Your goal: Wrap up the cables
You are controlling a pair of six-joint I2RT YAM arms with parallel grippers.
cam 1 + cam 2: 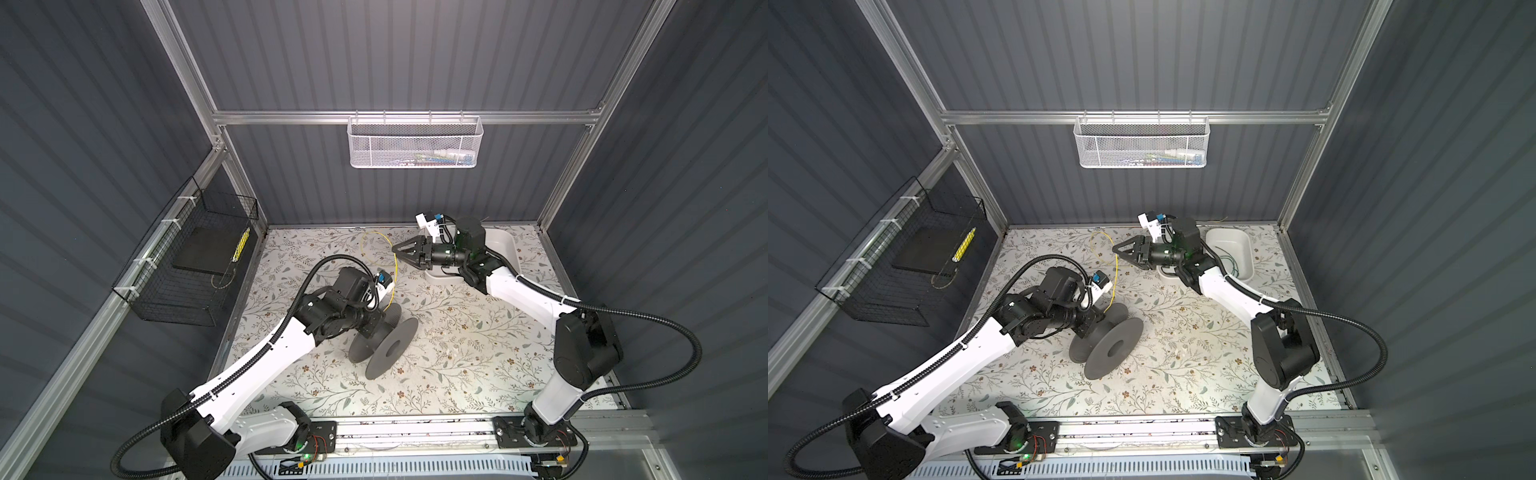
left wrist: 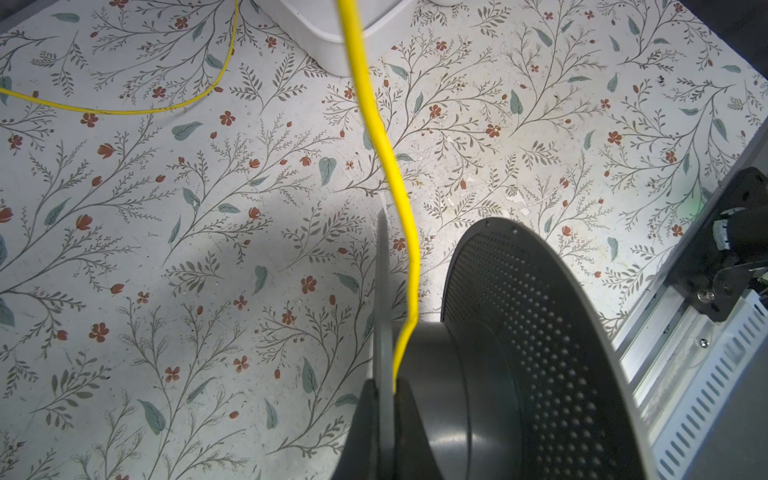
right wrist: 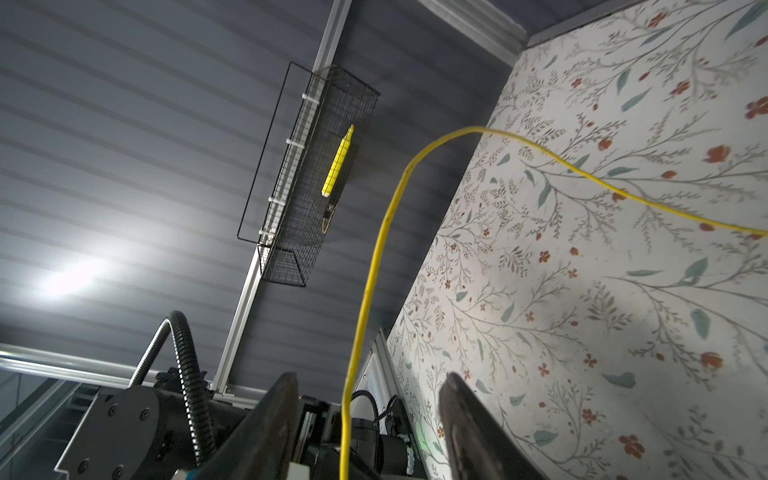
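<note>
Both wrists: cable [image 3: 376, 257] between fingers [image 3: 274, 415]

Thin yellow cable [image 2: 400, 185] leads off the hub of the spool [image 2: 440, 374], curling into 1 loose loop beyond.

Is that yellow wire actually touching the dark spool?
Touching. The left wrist view shows the yellow wire bending onto the hub of the spool and running down it beside the thin flange.
</note>
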